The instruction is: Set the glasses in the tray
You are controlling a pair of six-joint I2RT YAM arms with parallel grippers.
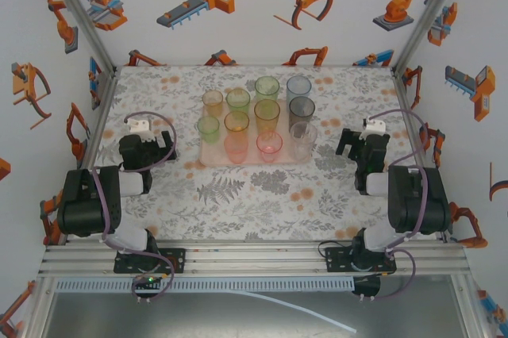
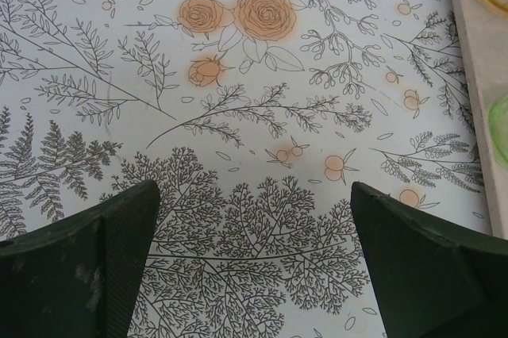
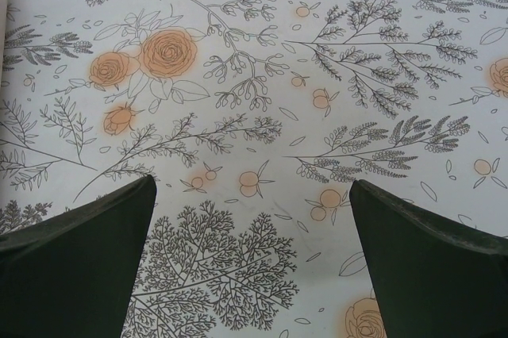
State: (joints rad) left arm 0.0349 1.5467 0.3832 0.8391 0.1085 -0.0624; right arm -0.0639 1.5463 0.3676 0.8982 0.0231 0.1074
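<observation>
The pale pink tray [image 1: 216, 159] lies at the middle of the floral table. Several glasses stand upright on it in rows: green [image 1: 267, 87], pale blue [image 1: 298, 88], orange [image 1: 213, 103], smoky grey [image 1: 302, 109], pink [image 1: 269, 145] and clear [image 1: 302, 140] among them. My left gripper [image 1: 149, 147] hangs over the table left of the tray. It is open [image 2: 254, 187] with only tablecloth between its fingers. The tray's edge [image 2: 476, 76] and a green glass [image 2: 500, 118] show at the right of the left wrist view. My right gripper [image 1: 361, 147] sits right of the tray, open [image 3: 252, 182] and holding nothing.
Aluminium frame posts and white walls with robot pictures close in the table on three sides. The arm bases [image 1: 143, 259] [image 1: 365, 257] are bolted to the rail at the near edge. Bare tablecloth lies in front of the tray.
</observation>
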